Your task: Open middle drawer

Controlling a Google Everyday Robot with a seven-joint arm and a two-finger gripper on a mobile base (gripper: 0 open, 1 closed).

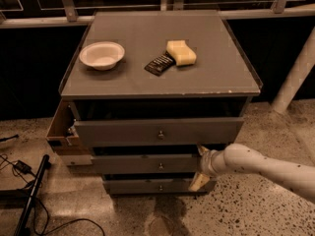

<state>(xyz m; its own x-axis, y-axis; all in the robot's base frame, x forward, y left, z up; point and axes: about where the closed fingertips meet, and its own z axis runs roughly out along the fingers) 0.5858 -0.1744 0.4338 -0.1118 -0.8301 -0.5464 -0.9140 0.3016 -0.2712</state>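
Reach step: the pale two-finger gripper [199, 166], spread wide under the worktop's [206, 75] front-right corner by the flat grey middle drawer [130, 164], next needs its round metal knob [161, 166]

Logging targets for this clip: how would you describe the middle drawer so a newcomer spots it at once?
Find the grey cabinet with a bowl on top. Its front has three knobbed drawers; the middle drawer is the second down, below the taller top drawer and above the bottom drawer. It alone has the open gripper at its right end.
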